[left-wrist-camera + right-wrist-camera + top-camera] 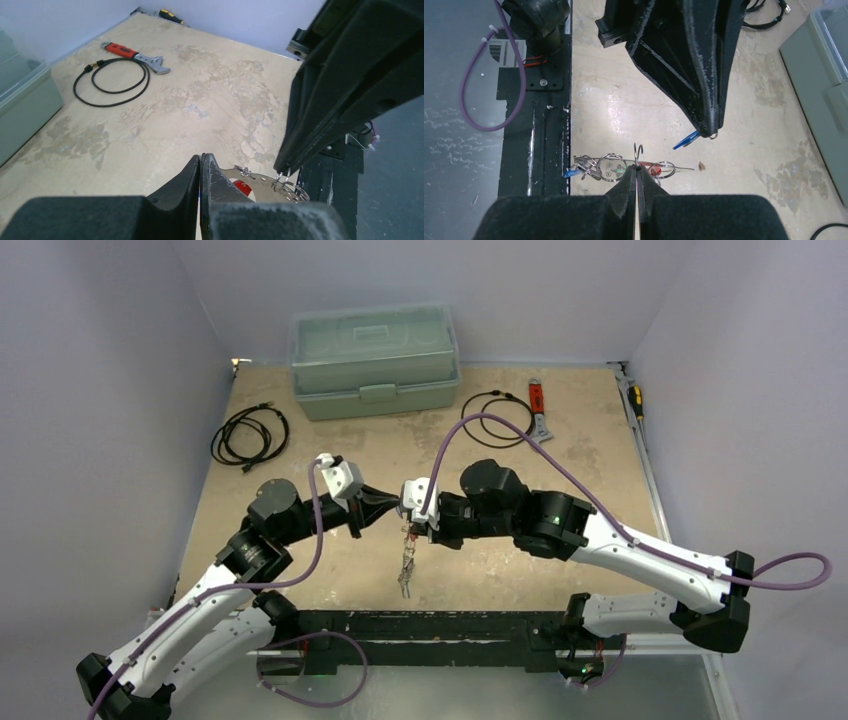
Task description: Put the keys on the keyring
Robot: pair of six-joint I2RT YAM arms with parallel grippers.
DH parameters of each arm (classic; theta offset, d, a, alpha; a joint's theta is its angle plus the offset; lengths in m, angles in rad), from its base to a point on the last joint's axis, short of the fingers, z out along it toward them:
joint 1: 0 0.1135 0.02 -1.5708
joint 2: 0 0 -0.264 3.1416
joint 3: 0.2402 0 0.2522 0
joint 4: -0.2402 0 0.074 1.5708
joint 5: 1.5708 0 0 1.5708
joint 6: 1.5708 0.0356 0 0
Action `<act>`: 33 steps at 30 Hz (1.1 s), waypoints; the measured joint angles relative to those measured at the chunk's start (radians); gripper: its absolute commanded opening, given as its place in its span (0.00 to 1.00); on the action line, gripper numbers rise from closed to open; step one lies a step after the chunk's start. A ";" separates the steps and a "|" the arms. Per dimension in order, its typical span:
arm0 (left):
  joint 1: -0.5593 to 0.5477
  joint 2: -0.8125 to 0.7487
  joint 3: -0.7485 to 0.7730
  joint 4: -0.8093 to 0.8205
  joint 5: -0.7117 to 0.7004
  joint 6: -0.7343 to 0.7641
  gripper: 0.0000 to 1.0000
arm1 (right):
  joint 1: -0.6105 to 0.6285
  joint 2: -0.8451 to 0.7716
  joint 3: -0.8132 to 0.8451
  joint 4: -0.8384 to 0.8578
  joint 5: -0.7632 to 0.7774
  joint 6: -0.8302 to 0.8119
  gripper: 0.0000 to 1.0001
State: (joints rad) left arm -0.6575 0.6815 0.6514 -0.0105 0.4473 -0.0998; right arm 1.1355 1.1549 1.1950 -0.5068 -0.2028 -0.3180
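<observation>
My right jaws pinch the ring (638, 149); my left jaws pinch a blue key (685, 141). It is tiny and could slip out.

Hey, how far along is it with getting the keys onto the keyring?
Partly done, it seems: blue-, green- and red-headed keys hang bunched with the keyring, pinched by the right gripper. In hand: the left gripper holds another blue key, apart from the ring. Left: threading that one on.
</observation>
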 measured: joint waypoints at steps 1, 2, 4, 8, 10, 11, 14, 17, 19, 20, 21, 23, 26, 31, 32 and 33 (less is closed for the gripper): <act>-0.002 -0.003 -0.005 0.010 0.016 0.005 0.00 | 0.000 0.000 0.003 -0.003 0.000 -0.001 0.00; -0.005 -0.007 -0.010 0.020 0.032 0.007 0.00 | -0.002 0.000 0.005 -0.005 0.000 -0.002 0.00; -0.008 -0.013 -0.016 0.034 0.068 0.008 0.00 | -0.003 0.000 0.007 -0.010 0.000 -0.005 0.00; -0.019 -0.018 -0.020 0.062 0.129 0.008 0.00 | -0.004 0.000 0.007 -0.015 0.000 -0.008 0.00; -0.023 -0.018 -0.023 0.073 0.157 0.008 0.00 | -0.004 0.000 0.007 -0.015 0.000 -0.009 0.00; -0.026 -0.019 -0.026 0.078 0.170 0.008 0.00 | -0.005 0.000 0.007 -0.015 0.000 -0.009 0.00; -0.033 -0.026 -0.037 0.095 0.206 0.008 0.00 | -0.005 0.000 0.007 -0.016 0.000 -0.010 0.00; -0.040 -0.029 -0.043 0.105 0.227 0.007 0.00 | -0.005 0.000 0.007 -0.016 0.000 -0.010 0.00; -0.043 -0.029 -0.043 0.109 0.237 0.007 0.00 | -0.005 0.000 0.007 -0.016 0.000 -0.010 0.00; -0.045 -0.029 -0.043 0.112 0.241 0.007 0.00 | -0.005 0.000 0.007 -0.016 0.000 -0.010 0.00; -0.046 -0.029 -0.043 0.115 0.246 0.007 0.00 | -0.005 0.000 0.007 -0.016 0.000 -0.010 0.00; -0.049 -0.030 -0.043 0.119 0.253 0.007 0.00 | -0.005 0.000 0.007 -0.016 0.000 -0.010 0.00; -0.053 -0.032 -0.043 0.122 0.258 0.007 0.00 | -0.005 -0.002 0.007 -0.018 -0.001 -0.010 0.00; -0.057 -0.036 -0.043 0.122 0.259 0.008 0.00 | -0.005 -0.016 0.007 -0.020 -0.001 -0.010 0.00; -0.059 -0.036 -0.043 0.122 0.259 0.008 0.00 | -0.005 -0.018 0.007 -0.022 -0.001 -0.010 0.00; -0.059 -0.036 -0.043 0.122 0.259 0.008 0.00 | -0.005 -0.020 0.007 -0.023 -0.002 -0.010 0.00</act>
State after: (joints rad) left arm -0.7166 0.6456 0.6083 0.1112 0.7063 -0.0917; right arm 1.1309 1.1351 1.2022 -0.5301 -0.2043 -0.3275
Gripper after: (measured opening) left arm 0.006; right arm 0.005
